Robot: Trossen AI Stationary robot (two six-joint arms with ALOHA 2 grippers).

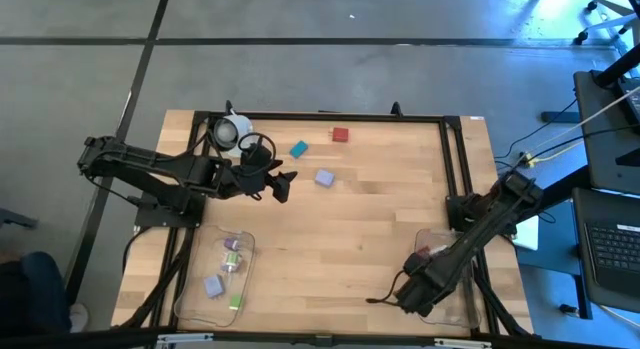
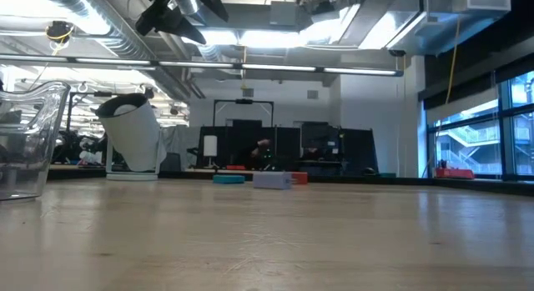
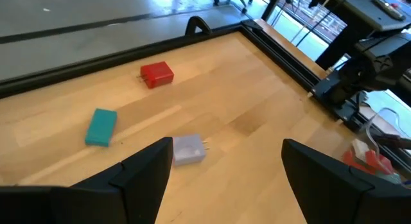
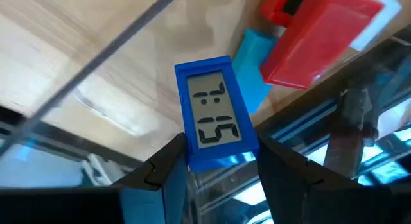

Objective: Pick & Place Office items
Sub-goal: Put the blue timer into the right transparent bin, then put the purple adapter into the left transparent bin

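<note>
My right gripper (image 4: 218, 153) is shut on a dark blue piece with a small grey display (image 4: 215, 115). It is over the clear tray (image 1: 447, 236) at the table's near right corner, where a red piece (image 4: 321, 38) and a light blue piece (image 4: 255, 65) lie. My left gripper (image 3: 225, 166) stands open above the table's far left part. Below and ahead of it a lavender piece (image 3: 188, 149), a teal piece (image 3: 101, 126) and a red piece (image 3: 157, 74) lie flat on the wood. My right gripper pinches the blue piece between its two fingers, one on each long side, at the lower end of the frame (image 4: 192, 161). The fingers slant steeply down and lie along the piece. Its display faces the wrist camera. I cannot tell whether its far end touches the tray.
A second clear tray (image 1: 190, 289) at the near left holds lavender, green and pinkish pieces. A white round object with a dark centre (image 1: 232, 131) stands at the far left corner. A black frame (image 1: 452, 159) borders the table's far and right sides. Bare wood fills the middle.
</note>
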